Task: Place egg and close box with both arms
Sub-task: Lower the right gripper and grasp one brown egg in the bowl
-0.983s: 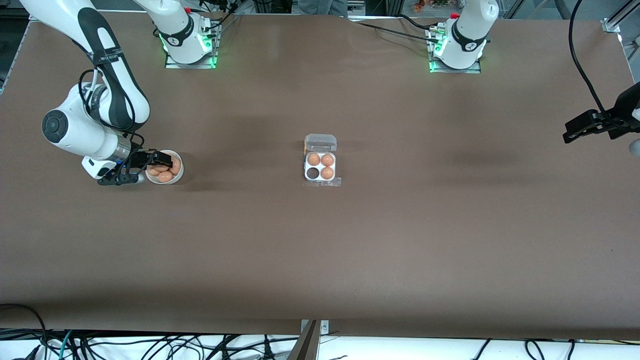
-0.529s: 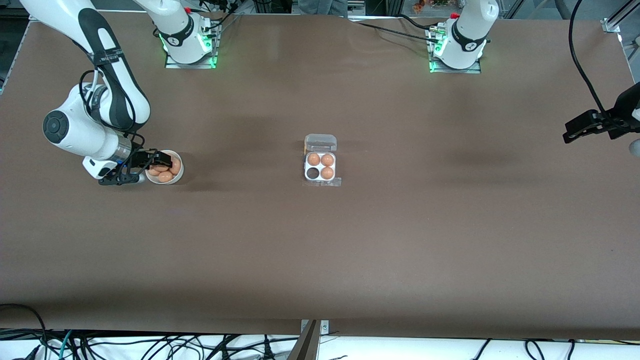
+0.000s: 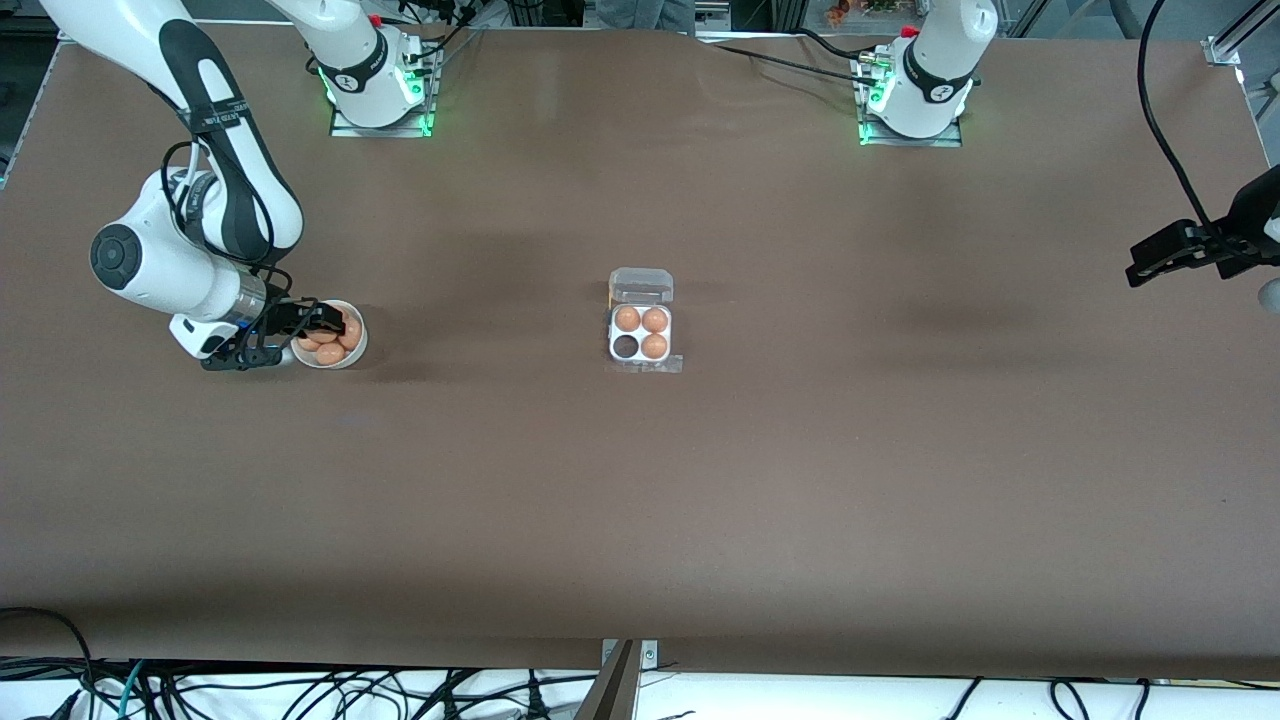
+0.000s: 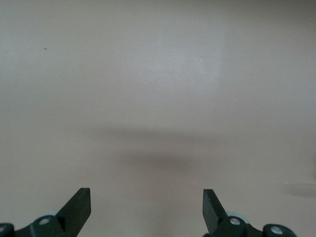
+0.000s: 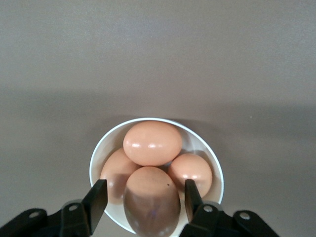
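The box (image 3: 640, 362) stands mid-table, its clear lid (image 3: 641, 285) open. Three tan eggs fill three cells; the cell (image 3: 626, 346) nearest the front camera toward the right arm's end is empty. A round white bowl (image 3: 361, 345) of eggs sits toward the right arm's end. My right gripper (image 3: 330, 325) is down at the bowl, open, its fingers astride one egg (image 5: 152, 197) with a gap on each side; the gripper shows in the right wrist view (image 5: 145, 185). My left gripper (image 3: 1160, 255) waits open and empty over bare table at the left arm's end (image 4: 146, 197).
The bowl's rim (image 5: 153, 119) holds three other eggs (image 5: 152, 142) around the straddled one. The arm bases (image 3: 380, 90) stand along the table's edge farthest from the front camera. Cables hang along the edge nearest to that camera.
The right arm's elbow has shifted slightly toward the box; its gripper stays at the bowl. The left arm has not moved.
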Motion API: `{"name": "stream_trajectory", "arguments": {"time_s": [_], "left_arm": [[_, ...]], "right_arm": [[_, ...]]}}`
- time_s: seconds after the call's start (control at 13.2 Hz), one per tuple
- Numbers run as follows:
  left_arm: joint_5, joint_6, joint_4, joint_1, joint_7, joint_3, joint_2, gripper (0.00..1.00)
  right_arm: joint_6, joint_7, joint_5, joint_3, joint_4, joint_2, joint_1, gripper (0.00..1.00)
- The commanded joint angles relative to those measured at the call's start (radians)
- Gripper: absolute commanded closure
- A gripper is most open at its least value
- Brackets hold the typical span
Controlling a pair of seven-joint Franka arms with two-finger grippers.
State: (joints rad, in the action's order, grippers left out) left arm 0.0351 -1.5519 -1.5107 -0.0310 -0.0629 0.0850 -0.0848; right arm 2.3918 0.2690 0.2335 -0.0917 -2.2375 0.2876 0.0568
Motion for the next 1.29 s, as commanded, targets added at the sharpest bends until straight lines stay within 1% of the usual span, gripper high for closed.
{"name": "stream_trajectory", "arguments": {"time_s": [0.0, 0.38, 0.45, 0.53, 0.68, 0.83, 1.21], "left_arm": [[-0.006, 0.013, 0.021, 0.005, 0.009, -0.001, -0.010, 0.00], [-0.006, 0.018, 0.021, 0.005, 0.015, -0.001, -0.010, 0.00], [-0.006, 0.018, 0.021, 0.005, 0.015, -0.001, -0.010, 0.00], [-0.006, 0.018, 0.021, 0.005, 0.015, -0.001, -0.010, 0.00], [-0.006, 0.018, 0.021, 0.005, 0.015, -0.001, -0.010, 0.00], [-0.006, 0.018, 0.021, 0.005, 0.015, -0.001, -0.010, 0.00], [-0.004, 0.018, 0.020, 0.006, 0.015, -0.001, -0.010, 0.00]], "right_arm": [[-0.005, 0.016, 0.026, 0.006, 0.001, 0.001, 0.000, 0.32], [-0.006, 0.015, 0.041, 0.006, 0.002, 0.001, 0.000, 0.40], [-0.005, 0.015, 0.041, 0.006, 0.004, 0.002, 0.000, 0.42], [-0.005, 0.015, 0.041, 0.006, 0.004, 0.002, 0.000, 0.47], [-0.006, 0.016, 0.043, 0.006, 0.007, 0.008, 0.003, 0.50], [-0.006, 0.018, 0.043, 0.006, 0.009, 0.008, 0.003, 0.51], [-0.006, 0.021, 0.043, 0.006, 0.010, 0.008, 0.005, 0.61]]}}
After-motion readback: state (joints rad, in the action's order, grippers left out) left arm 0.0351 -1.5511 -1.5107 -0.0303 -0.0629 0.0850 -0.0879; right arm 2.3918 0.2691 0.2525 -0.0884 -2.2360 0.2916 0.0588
